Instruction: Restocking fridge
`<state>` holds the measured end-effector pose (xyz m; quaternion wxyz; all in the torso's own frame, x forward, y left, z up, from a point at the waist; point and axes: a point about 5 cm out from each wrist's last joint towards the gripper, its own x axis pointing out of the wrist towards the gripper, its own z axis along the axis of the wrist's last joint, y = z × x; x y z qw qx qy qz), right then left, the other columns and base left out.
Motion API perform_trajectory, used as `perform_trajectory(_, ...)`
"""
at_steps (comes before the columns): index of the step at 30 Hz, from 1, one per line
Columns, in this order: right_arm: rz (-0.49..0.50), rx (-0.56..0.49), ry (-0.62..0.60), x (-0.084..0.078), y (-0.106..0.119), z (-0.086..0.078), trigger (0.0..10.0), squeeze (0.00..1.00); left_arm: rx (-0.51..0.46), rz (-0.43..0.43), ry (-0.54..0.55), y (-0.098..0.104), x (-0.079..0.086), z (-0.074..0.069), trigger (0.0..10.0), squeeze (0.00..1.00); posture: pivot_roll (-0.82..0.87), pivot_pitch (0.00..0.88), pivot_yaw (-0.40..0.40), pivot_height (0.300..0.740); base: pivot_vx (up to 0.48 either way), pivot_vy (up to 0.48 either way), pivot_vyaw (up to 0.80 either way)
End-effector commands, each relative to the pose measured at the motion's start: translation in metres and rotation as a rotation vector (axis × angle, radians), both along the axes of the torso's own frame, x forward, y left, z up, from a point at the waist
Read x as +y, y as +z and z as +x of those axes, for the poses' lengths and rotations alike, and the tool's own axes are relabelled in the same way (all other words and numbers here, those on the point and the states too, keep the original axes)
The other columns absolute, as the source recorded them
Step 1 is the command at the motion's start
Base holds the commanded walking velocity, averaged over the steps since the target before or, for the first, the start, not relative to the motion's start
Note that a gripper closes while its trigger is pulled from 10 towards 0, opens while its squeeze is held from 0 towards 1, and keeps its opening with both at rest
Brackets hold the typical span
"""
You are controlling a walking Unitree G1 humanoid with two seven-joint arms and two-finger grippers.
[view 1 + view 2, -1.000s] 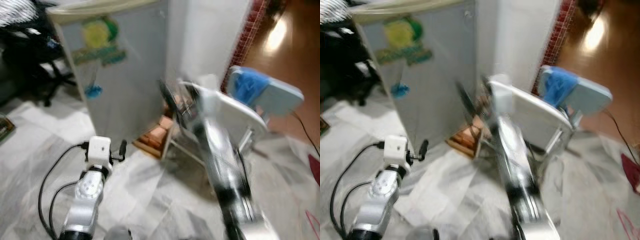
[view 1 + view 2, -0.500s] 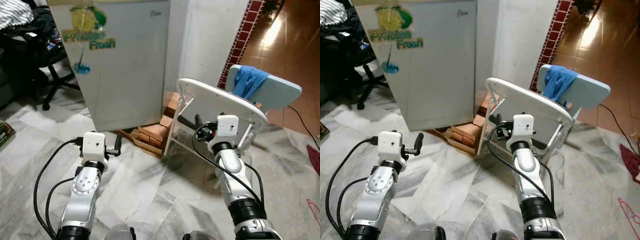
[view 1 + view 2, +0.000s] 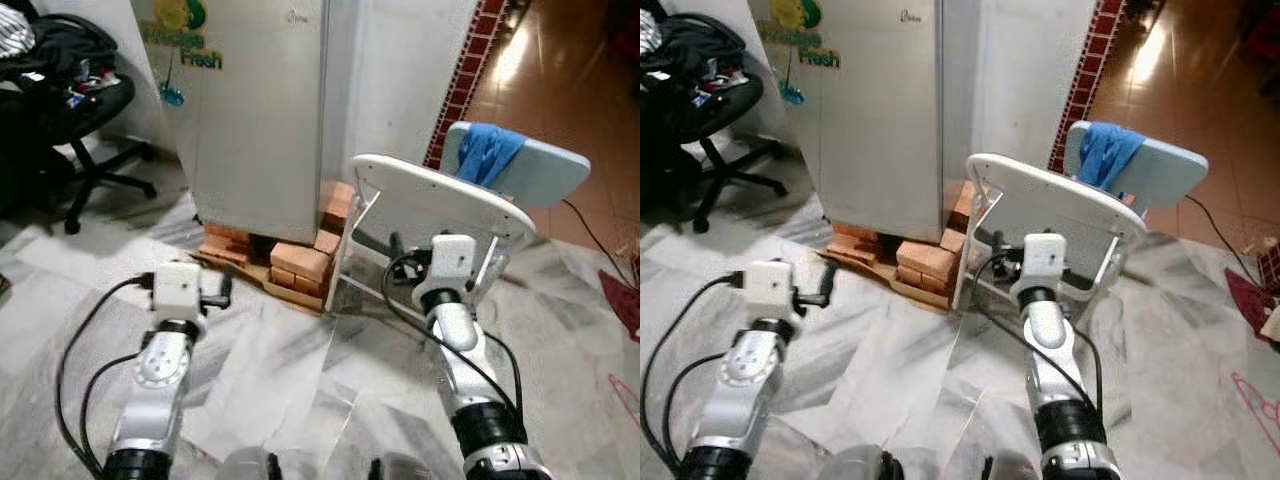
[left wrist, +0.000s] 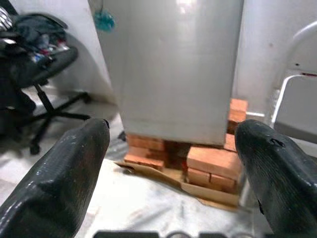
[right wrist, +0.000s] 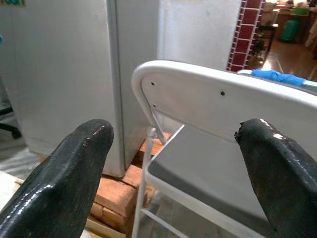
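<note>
While the task is to restock the fridge (image 3: 255,110), the pictures show a very early stage, by my judgement. It stands in the upper left part of the head views, its door shut, raised on a stack of bricks (image 3: 300,262) over a flattened cardboard sheet. I see no food, bottle or other item to put inside, so nothing seems loaded yet.

Both arms are held forward over the marble floor (image 3: 290,370). At the lower left of the frame, the left gripper (image 4: 171,144) has its two black fingers spread wide and nothing between them; its wrist view looks straight at the fridge and the bricks. Right of centre, the right gripper (image 5: 178,148) is also wide open and empty. It is just before a white folding chair (image 3: 425,205), whose back shows near in its wrist view. Behind that chair is a pale blue chair (image 3: 545,175) with a blue cloth (image 3: 485,155) hanging over it. An office chair (image 3: 70,110) with dark clothes is in the upper left corner.

What is left is almost everything: reaching the fridge, opening the door, fetching the goods and placing them inside.
</note>
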<state>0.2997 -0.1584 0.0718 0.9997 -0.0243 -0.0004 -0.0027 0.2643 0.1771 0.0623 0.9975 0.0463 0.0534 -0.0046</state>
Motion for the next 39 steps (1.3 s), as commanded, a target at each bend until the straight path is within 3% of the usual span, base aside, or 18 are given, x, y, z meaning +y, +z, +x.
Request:
perform_trajectory(1, 0.000, 0.002, -0.043, -0.010, -0.002, -0.004, 10.0, 0.00, -0.001, -0.012, -0.021, 0.000, -0.006, 0.001, 10.0, 0.00, 0.00, 0.000, 0.024, 0.740, 0.000, 0.480, 0.00)
perform_trajectory(6, 0.000, 0.012, -0.057, -0.013, -0.003, -0.005, 10.0, 0.00, 0.004, -0.032, -0.037, 0.001, -0.007, 0.003, 10.0, 0.00, -0.01, 0.000, 0.029, 0.740, 0.000, 0.480, 0.00)
perform_trajectory(15, -0.022, -0.001, 0.008, -0.020, 0.006, -0.004, 10.0, 0.00, -0.022, -0.046, -0.045, 0.008, -0.005, 0.008, 10.0, 0.00, -0.01, 0.000, 0.033, 0.740, 0.000, 0.480, -0.71)
perform_trajectory(25, -0.064, 0.030, 0.137, -0.019, 0.007, -0.020, 10.0, 0.00, 0.035, -0.071, -0.094, -0.003, -0.012, -0.002, 10.0, 0.00, -0.04, 0.000, 0.053, 0.740, 0.000, 0.480, -0.08)
perform_trajectory(32, -0.002, 0.064, 0.022, -0.023, -0.001, -0.032, 10.0, 0.00, 0.048, -0.093, -0.091, -0.007, -0.015, -0.005, 10.0, 0.00, -0.05, 0.000, 0.033, 0.740, 0.000, 0.480, -0.25)
perform_trajectory(34, 0.034, 0.059, -0.068, -0.022, -0.003, -0.036, 10.0, 0.00, 0.040, -0.099, -0.083, -0.005, -0.013, -0.003, 10.0, 0.00, -0.05, 0.000, 0.033, 0.740, 0.000, 0.480, -0.71)
perform_trajectory(39, 0.029, 0.065, -0.130, -0.024, -0.007, -0.042, 10.0, 0.00, 0.038, -0.099, -0.089, -0.004, -0.011, -0.001, 10.0, 0.00, -0.06, 0.000, 0.042, 0.740, 0.000, 0.480, -0.78)
